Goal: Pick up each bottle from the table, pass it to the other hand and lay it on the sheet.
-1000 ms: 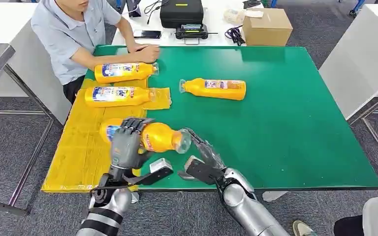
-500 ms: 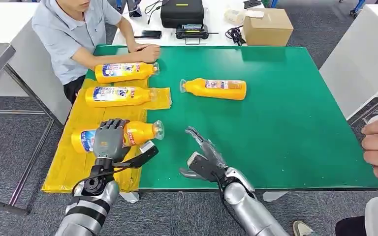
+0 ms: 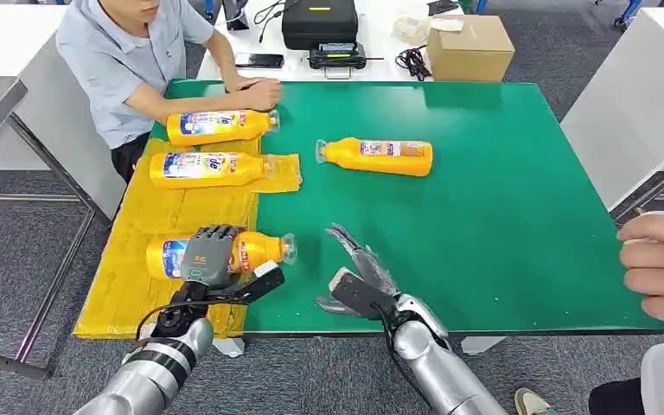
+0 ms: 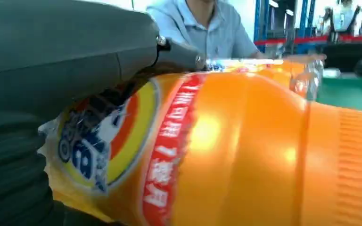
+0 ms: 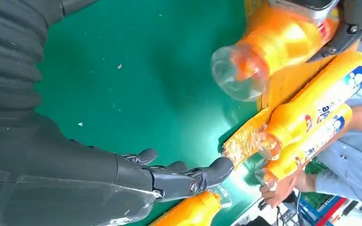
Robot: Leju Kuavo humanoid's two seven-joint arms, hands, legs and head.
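My left hand grips an orange bottle around its label, lying sideways low over the yellow sheet, its clear cap past the sheet's right edge. The left wrist view shows that bottle close up under my fingers. My right hand hovers open over the green table, a little right of the cap. Two more orange bottles lie on the sheet farther back. Another bottle lies on the bare green top. The right wrist view shows my open hand and the held bottle's cap.
A seated person rests a hand on the table's far left corner, beside the farthest bottle. Another person's hand reaches in at the right edge. A cardboard box and a black case stand behind the table.
My left hand carried the bottle away from my right hand, leftward over the sheet, then drifted slightly right and nearer. My right hand stays open in place. The person's hand at the right came further in.
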